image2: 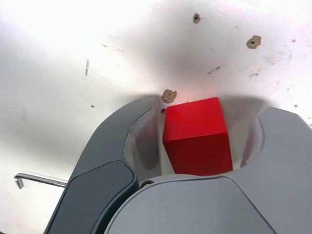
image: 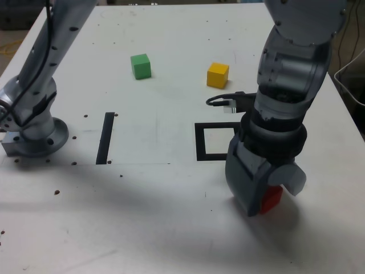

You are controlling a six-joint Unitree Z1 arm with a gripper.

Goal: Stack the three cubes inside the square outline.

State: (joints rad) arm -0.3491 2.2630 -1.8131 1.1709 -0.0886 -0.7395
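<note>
The red cube (image: 272,199) (image2: 197,136) rests on the white table, near the front right in the exterior view, just in front of the square outline (image: 200,142). My gripper (image: 266,201) (image2: 205,111) is lowered over it with one jaw on each side. The jaws are partly closed, and the wrist view shows a narrow gap on both sides of the cube. The green cube (image: 141,66) and the yellow cube (image: 217,75) sit apart at the back of the table. Nothing lies inside the outline.
A straight black strip (image: 106,137) is taped to the exterior view's left of the outline. The arm's base (image: 35,130) stands at the far left. A black cable (image: 219,101) loops beside the wrist. A small metal key (image2: 39,179) lies on the table.
</note>
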